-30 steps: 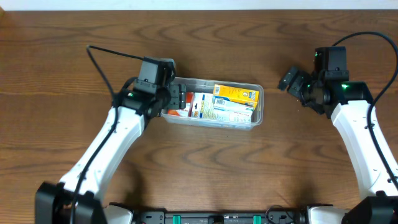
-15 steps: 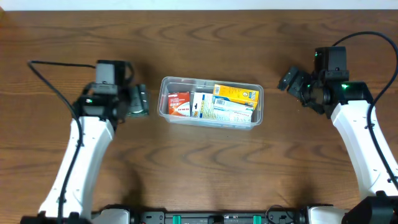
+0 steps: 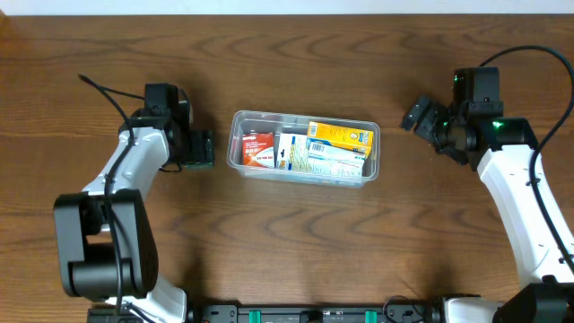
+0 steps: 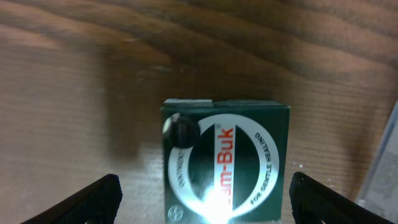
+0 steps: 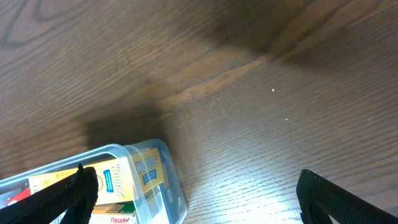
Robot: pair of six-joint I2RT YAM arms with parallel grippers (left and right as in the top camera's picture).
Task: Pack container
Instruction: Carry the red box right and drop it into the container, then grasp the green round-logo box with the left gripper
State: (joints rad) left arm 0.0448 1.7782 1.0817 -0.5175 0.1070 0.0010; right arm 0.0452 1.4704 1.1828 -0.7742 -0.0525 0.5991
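The clear plastic container (image 3: 235,152) lies mid-table, holding a red box (image 3: 257,148), white and blue boxes (image 3: 314,157) and a yellow box (image 3: 339,136). A dark green Zam-Buk box (image 3: 201,149) sits on the table just left of it. My left gripper (image 3: 190,148) is open, its fingers on either side of this green box (image 4: 224,155) with a gap on each side in the left wrist view (image 4: 205,180). My right gripper (image 3: 420,115) is open and empty, right of the container; its wrist view (image 5: 196,180) shows the container's corner (image 5: 149,168).
The bare wooden table (image 3: 296,242) stretches around the container. A black cable (image 3: 103,90) loops off the left arm. The table's far edge runs along the top of the overhead view.
My left gripper has pulled back from the container's left end to the left, and the green box now shows on the table in front of it. The right arm has not moved.
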